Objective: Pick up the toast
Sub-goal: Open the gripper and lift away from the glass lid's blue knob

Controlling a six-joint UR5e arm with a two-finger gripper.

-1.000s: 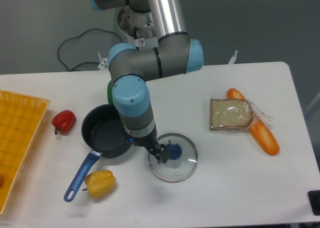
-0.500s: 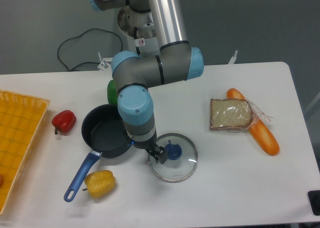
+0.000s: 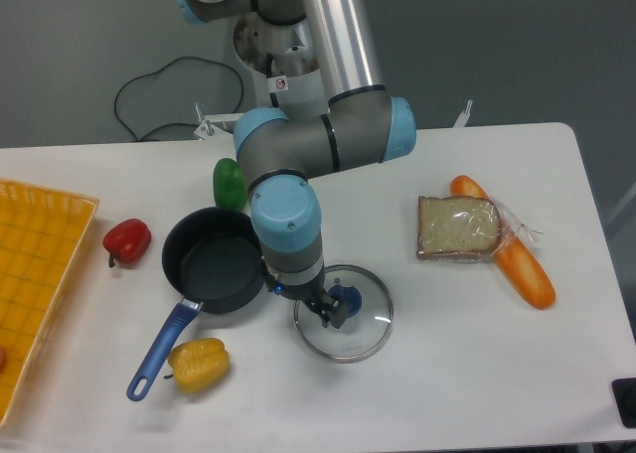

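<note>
The toast point(image 3: 458, 227) is a flat square slice of pale tan bread with a brown crust, in clear plastic, lying on the white table at the right. It leans against a long orange baguette-shaped loaf point(image 3: 507, 244). My gripper point(image 3: 331, 311) hangs low over the glass pan lid point(image 3: 344, 313), next to its blue knob, well left of the toast. The fingers have nothing held, but they are small and dark, so I cannot tell whether they are open or closed.
A dark pan point(image 3: 211, 260) with a blue handle sits left of the lid. A yellow pepper point(image 3: 198, 365), a red pepper point(image 3: 127, 240) and a green pepper point(image 3: 228, 182) lie around it. A yellow tray point(image 3: 35, 274) is at the far left edge.
The arm's wrist and gripper have shifted to the right, over the lid. The green pepper is now uncovered. The toast has not moved.
</note>
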